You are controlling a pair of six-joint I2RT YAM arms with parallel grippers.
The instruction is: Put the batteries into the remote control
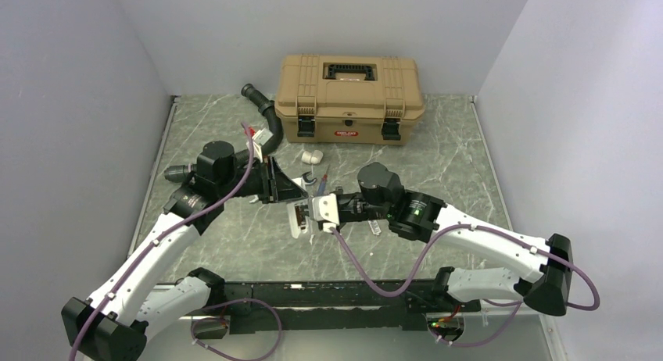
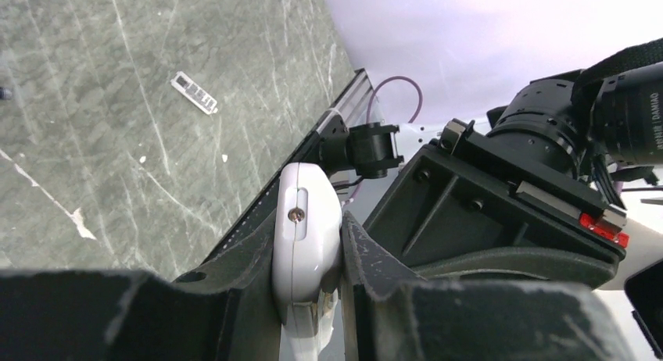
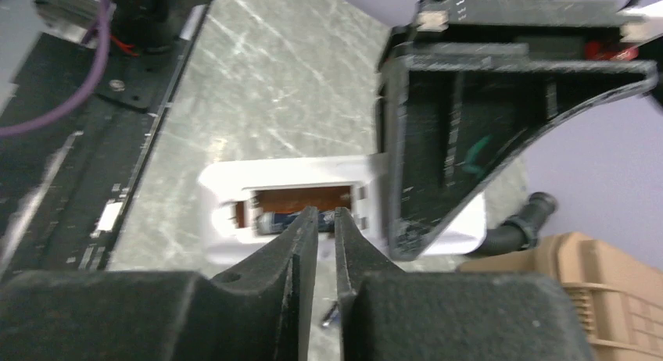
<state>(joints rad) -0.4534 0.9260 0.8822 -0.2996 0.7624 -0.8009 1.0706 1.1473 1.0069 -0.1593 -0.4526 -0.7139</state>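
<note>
Where the arms met: over the middle of the table [image 1: 438, 150], the two claws tip to tip.
left claw [image 2: 309, 259]: clamped on the remote control [image 2: 305, 220], fingers pressed on its two faces near one end; a small screw showed on the narrow edge facing the wrist camera.
remote control, position: in the left claw, between the two arms; it was held clear of the table.
battery bay [image 3: 301, 195]: uncovered and brown inside, facing the right claw.
battery [image 3: 274, 220]: one dark cell lay in the bay, along one long side.
right claw [image 3: 327, 216]: narrow, fingers nearly together with only a slit between them; I saw nothing in the slit; tips sat right at the bay, beside the battery.
tool case [image 1: 349, 95]: tan, lid shut, at the far edge of the table.
hose [image 1: 266, 119]: black, curved, just left of the tool case.
white cylinder [image 1: 313, 155]: short, on the table in front of the tool case.
pale strip [image 2: 193, 92]: small, flat on the table, well apart from the remote control.
</note>
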